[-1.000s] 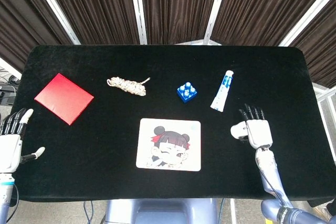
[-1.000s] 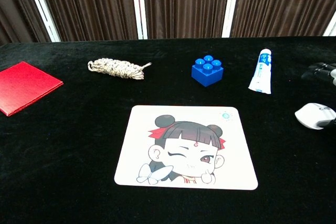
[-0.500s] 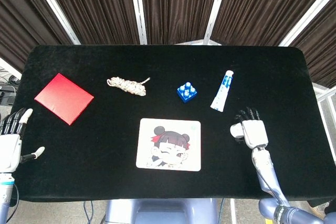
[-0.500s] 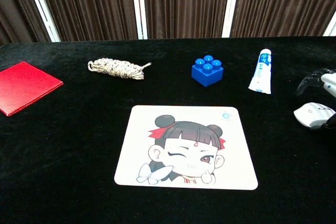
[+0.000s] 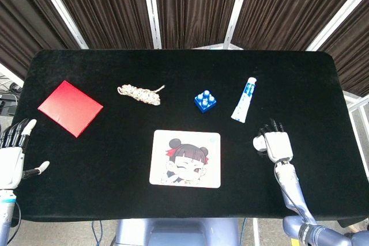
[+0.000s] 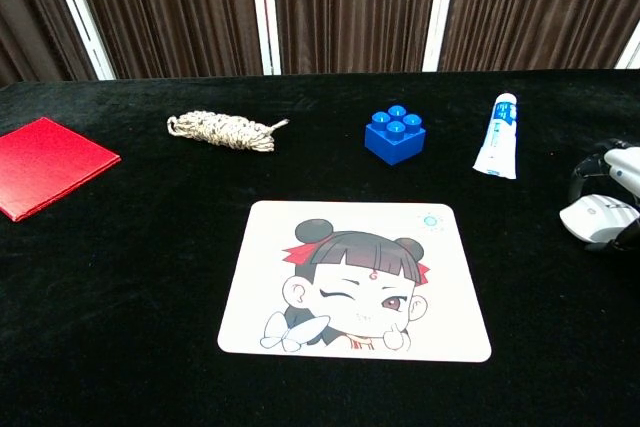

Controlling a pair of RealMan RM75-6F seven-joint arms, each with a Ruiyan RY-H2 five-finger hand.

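The white and blue tube (image 5: 244, 99) lies flat on the black desk (image 5: 115, 142), its cap toward the far edge; the print on it is too small to read. Just in front of it and a little to the right, the right hand (image 5: 275, 142) is low over the desk, closing around a white mouse, fingers apart and slightly curled, dark fingertips (image 5: 271, 124) pointing toward the tube without touching it. Left of the tube sits a blue building block (image 5: 205, 101). In front of the block lies a white mat (image 5: 185, 158) printed with a winking cartoon girl. Further left are a coil of pale rope (image 5: 139, 93) and a red square pad (image 5: 70, 108). The left hand (image 5: 14, 154) rests at the near left edge, empty, fingers spread.
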